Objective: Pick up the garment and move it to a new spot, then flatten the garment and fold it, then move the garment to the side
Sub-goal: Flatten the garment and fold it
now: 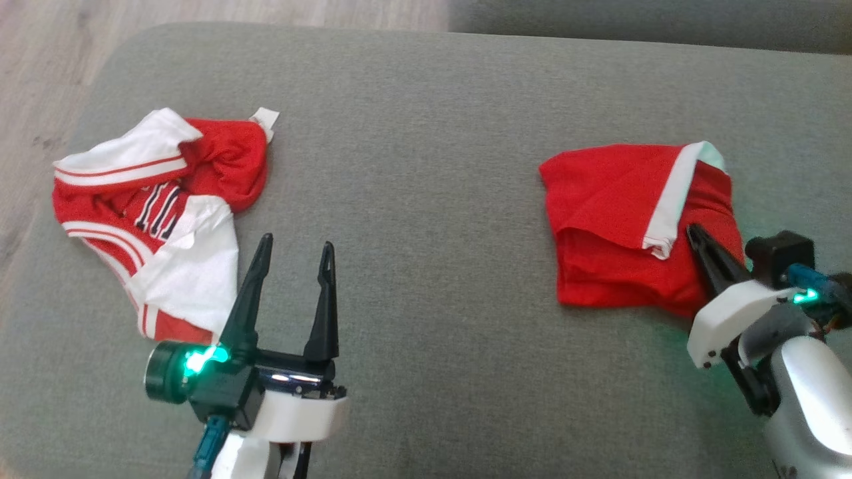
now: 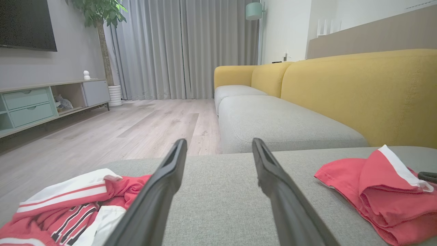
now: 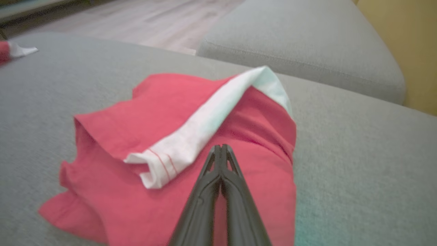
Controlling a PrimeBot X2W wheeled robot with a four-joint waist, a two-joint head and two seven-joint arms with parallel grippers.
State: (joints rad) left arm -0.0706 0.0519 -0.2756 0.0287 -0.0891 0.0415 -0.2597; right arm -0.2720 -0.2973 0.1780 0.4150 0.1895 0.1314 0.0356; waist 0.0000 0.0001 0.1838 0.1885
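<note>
A folded red garment [image 1: 612, 199] with a white band lies on the right of the grey cushion [image 1: 426, 120]. My right gripper [image 1: 693, 231] is shut, its fingertips resting over the garment's near right part; in the right wrist view the gripper [image 3: 221, 147] has its tips pressed together above the red cloth [image 3: 136, 116], with nothing visibly pinched. A crumpled red-and-white striped garment [image 1: 153, 206] lies at the left. My left gripper [image 1: 297, 243] hovers open just to its right, empty. In the left wrist view the open gripper [image 2: 219, 141] sits between the striped garment [image 2: 68, 205] and the red one [image 2: 372, 181].
The cushion's left edge drops to a wooden floor [image 1: 40, 53]. A second grey seat [image 2: 280, 119] and a yellow sofa back [image 2: 358, 92] lie beyond. A TV cabinet [image 2: 41, 102] stands across the room.
</note>
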